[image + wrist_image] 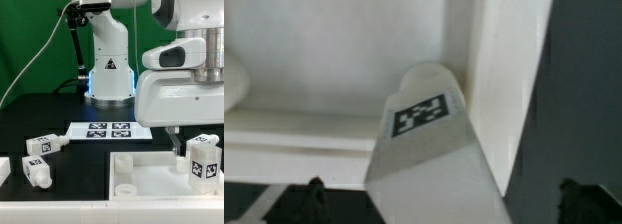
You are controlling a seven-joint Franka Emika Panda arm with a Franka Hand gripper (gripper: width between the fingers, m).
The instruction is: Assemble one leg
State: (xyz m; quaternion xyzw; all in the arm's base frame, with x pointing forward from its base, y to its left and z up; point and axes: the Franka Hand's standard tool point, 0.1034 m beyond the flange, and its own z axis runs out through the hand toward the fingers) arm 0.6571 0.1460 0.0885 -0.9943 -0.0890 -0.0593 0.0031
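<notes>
Leg [434,150] with black-and-white tag, unreadable

Robotics laboratory test bench. Indicators: a green backdrop curtain [35,40] beyond the gripper [186,148]; a black work table [40,120]; the arm's pedestal base [108,70] with lit ring; the marker board [107,130] beside the gripper.
</notes>
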